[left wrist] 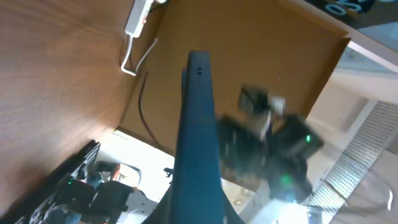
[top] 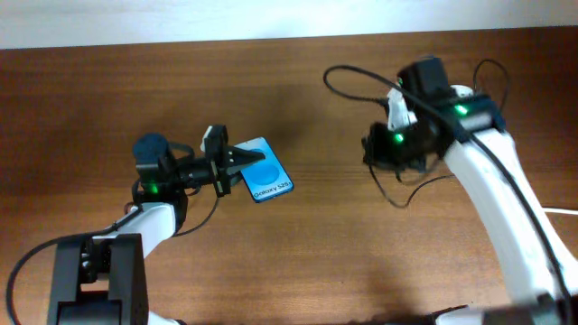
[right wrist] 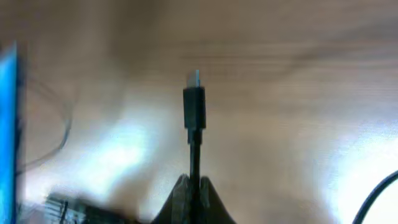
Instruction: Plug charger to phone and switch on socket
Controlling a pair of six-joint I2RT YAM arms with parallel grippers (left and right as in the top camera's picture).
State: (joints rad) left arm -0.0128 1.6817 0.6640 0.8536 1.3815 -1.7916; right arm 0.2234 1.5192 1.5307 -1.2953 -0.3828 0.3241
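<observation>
My left gripper (top: 240,165) is shut on the phone (top: 266,179), which has a bright blue screen, and holds it left of centre. In the left wrist view the phone (left wrist: 198,124) shows edge-on between the fingers (left wrist: 199,211). My right gripper (top: 372,152) is shut on the charger's black cable (right wrist: 194,158). The small plug tip (right wrist: 194,102) sticks out past the fingers (right wrist: 194,186), clear of the phone's blue edge (right wrist: 7,124). The white socket strip (left wrist: 138,15) lies far off on the table. From overhead it is mostly hidden under the right arm.
Loose loops of black cable (top: 348,77) lie around the right arm on the brown wooden table (top: 316,253). A thin white cord (left wrist: 134,62) runs from the strip. The table's far edge (top: 181,41) is at the top.
</observation>
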